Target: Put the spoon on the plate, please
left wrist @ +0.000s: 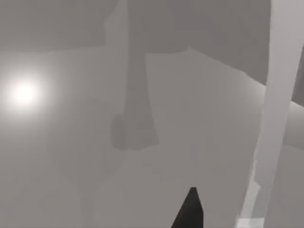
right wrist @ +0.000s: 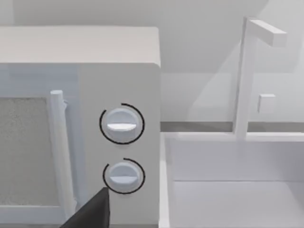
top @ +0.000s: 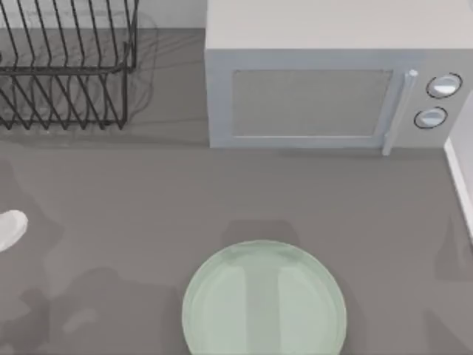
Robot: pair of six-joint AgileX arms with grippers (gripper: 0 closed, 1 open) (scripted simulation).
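Plate at the table's near edge, spoon at the far left edge.

The pale green plate (top: 264, 302) lies bare, well apart from a white rounded piece, apparently the spoon (top: 10, 228), cut off by the left edge so its long axis cannot be told. No writing is readable. The right wrist view faces the microwave (right wrist: 78, 128) with its 2 dials (right wrist: 122, 124) and a sink (right wrist: 232, 190) beside it. A wire dish rack (top: 66, 66) stands at the back left. Whether either gripper's fingers are open, I cannot tell.

Rendered kitchen counter. Microwave (top: 325, 81) at back, wire dish rack (top: 66, 63) beside it. White sink (right wrist: 228, 180) with tap (right wrist: 249, 71) alongside.
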